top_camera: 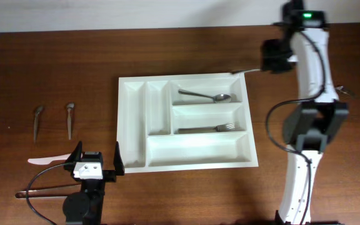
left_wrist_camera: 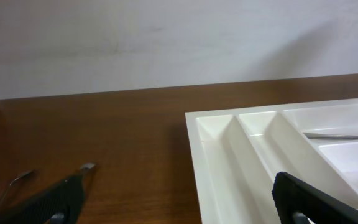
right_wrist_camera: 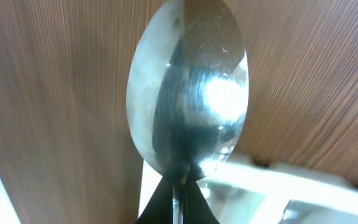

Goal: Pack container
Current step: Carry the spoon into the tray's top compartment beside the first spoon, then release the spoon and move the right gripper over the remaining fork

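Overhead view: the container (top_camera: 121,125), a large white rectangular plastic cutlery tray, lies mid-frame on the dark wooden table (top_camera: 55,69). A metal spoon (top_camera: 208,95) rests in its upper horizontal compartment and a metal fork (top_camera: 208,129) in the one below. At upper right, the right gripper (top_camera: 264,66) is clamped on a second shiny metal spoon (top_camera: 245,70), held over the tray's top right corner. At lower left, the left gripper (top_camera: 98,151) stands wide open, with nothing between its fingers. Two small metal utensils (top_camera: 38,120) (top_camera: 70,120) lie at far left (the left wrist view shows only their tips). Only the right wrist view shows the held spoon's bowl (right_wrist_camera: 188,87) close up. The left wrist view looks along the tray's two narrow compartments (left_wrist_camera: 229,149).
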{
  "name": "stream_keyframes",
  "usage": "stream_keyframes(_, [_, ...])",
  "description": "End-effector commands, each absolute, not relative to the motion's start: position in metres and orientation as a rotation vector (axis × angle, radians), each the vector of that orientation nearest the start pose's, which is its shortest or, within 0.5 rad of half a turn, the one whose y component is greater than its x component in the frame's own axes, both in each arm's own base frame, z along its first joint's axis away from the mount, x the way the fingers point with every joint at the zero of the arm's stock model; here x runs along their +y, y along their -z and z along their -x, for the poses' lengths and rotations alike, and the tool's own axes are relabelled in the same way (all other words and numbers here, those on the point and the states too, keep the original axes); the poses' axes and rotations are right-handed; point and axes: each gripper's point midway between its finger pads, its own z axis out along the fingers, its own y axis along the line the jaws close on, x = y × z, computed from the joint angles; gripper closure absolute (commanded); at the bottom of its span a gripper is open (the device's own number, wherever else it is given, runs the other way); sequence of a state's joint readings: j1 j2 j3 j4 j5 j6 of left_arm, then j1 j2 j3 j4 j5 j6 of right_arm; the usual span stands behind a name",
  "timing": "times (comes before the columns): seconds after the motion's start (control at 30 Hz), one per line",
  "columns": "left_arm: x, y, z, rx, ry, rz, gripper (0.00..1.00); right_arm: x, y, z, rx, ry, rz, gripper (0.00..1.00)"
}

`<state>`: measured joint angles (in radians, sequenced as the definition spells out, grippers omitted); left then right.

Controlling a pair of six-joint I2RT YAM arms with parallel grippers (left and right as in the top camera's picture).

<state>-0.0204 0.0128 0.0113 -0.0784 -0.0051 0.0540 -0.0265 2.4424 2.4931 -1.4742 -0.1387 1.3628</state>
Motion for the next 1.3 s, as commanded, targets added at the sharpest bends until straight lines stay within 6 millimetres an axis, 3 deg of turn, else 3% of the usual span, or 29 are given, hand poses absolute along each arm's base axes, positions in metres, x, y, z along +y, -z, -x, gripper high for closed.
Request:
stream_keyframes(0.0, [-0.004, -0.156, -0.246, 1.650, -0.042, -0.071, 0.01, 0.052, -0.123, -0.499, 2.389, -0.344, -1.976, 0.96])
stream_keyframes(0.17, [-0.004, -0.156, -0.246, 1.650, -0.042, -0.071, 0.01, 0.103, -0.123, -0.490, 2.455, -0.337, -1.924, 0.95])
stream_keyframes(0.37, [-0.004, -0.156, -0.246, 1.650, -0.042, -0.071, 0.01, 0.135, -0.118, -0.470, 2.478, -0.245, -1.952, 0.92])
stream_keyframes(0.53, [-0.004, -0.156, -0.246, 1.650, -0.042, -0.071, 0.01, 0.152, -0.112, -0.463, 2.506, -0.220, -1.935, 0.91])
stream_keyframes(0.73, [-0.004, -0.156, -0.246, 1.650, -0.042, -0.071, 0.01, 0.155, -0.104, -0.461, 2.481, -0.186, -1.954, 0.85])
stream_keyframes(0.83, [-0.004, -0.156, -0.246, 1.650, -0.042, -0.071, 0.01, 0.142, -0.104, -0.465, 2.441, -0.134, -1.936, 0.75])
stream_keyframes(0.97, [-0.004, -0.156, -0.246, 1.650, -0.042, -0.071, 0.01, 0.106, -0.104, -0.476, 2.403, -0.069, -1.885, 0.49])
stream_keyframes(1.2, [-0.004, -0.156, -0.246, 1.650, -0.042, -0.071, 0.01, -0.019, -0.111, -0.513, 2.278, -0.044, -1.816, 0.04])
stream_keyframes(1.27, [-0.004, -0.156, -0.246, 1.650, -0.042, -0.071, 0.01, -0.063, -0.113, -0.519, 2.220, -0.074, -1.849, 0.01])
